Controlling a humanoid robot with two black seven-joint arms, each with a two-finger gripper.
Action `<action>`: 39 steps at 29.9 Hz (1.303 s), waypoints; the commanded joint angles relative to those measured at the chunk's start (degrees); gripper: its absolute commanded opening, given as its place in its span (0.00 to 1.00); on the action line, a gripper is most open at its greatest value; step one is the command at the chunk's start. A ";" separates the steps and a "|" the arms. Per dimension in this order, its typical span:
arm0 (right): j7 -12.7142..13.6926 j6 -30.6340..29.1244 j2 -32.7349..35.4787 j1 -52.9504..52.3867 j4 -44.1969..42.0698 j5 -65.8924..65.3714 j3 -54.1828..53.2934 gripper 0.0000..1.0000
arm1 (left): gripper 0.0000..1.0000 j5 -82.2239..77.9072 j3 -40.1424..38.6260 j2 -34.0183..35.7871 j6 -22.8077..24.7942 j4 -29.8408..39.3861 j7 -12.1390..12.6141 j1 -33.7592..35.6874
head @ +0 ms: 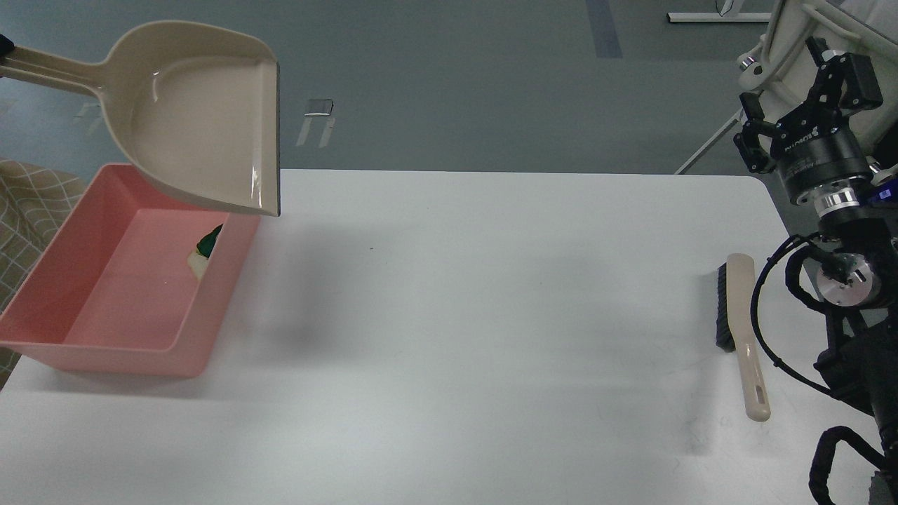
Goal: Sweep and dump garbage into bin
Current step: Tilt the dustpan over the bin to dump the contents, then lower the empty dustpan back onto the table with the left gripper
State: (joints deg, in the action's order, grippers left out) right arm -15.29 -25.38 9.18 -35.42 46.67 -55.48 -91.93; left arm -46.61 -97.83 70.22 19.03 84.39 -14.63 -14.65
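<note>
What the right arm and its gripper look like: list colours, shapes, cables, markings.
The right arm is black with round silver metal joint caps and looped black cables along it. The right gripper has a black cylindrical body with faint grey lettering, a silver ring beneath it, and black angular fingers.

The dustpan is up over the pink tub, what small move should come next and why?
Probably lower the dustpan onto the table beside the tub. The pan looks empty, the sponge and bread lie inside the tub, and the brush already rests on the table, away from the right gripper.
</note>
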 commanded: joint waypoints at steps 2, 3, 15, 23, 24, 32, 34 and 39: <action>0.00 -0.02 -0.04 -1.06 0.09 -0.06 1.05 1.00 | 0.00 -0.15 3.35 -0.87 0.22 -9.30 -0.48 2.69; 0.00 -0.02 -0.04 -1.06 0.18 0.02 1.14 1.00 | 0.00 -0.15 3.53 -1.31 0.31 -10.64 -0.48 3.13; 0.00 -0.02 -0.04 0.08 0.88 0.02 1.22 1.00 | 0.00 -0.86 16.88 -13.70 0.40 -22.16 0.04 27.73; 0.00 -0.02 0.05 0.26 0.71 0.02 1.31 1.00 | 0.00 -0.86 28.21 -19.23 -0.65 -23.22 0.66 39.25; 0.00 -0.02 -0.04 0.61 0.71 0.02 1.31 1.00 | 0.00 -0.86 30.92 -20.37 -1.88 -23.22 0.83 41.52; 0.00 -0.02 0.14 1.31 0.36 0.02 1.31 1.00 | 0.00 -0.94 43.16 -27.14 -5.49 -23.13 0.92 47.96; 0.00 -0.02 0.31 1.31 0.18 -0.06 1.31 1.00 | 0.00 -0.94 45.53 -29.77 -5.93 -23.04 0.92 48.22; 0.00 -0.02 0.40 1.75 -0.08 -0.06 1.31 1.00 | 0.00 -1.73 49.22 -35.57 -7.95 -21.82 1.01 48.40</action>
State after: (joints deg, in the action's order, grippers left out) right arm -15.29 -25.40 9.53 -34.00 46.68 -55.51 -90.62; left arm -47.67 -50.78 37.91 12.32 61.77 -13.70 33.59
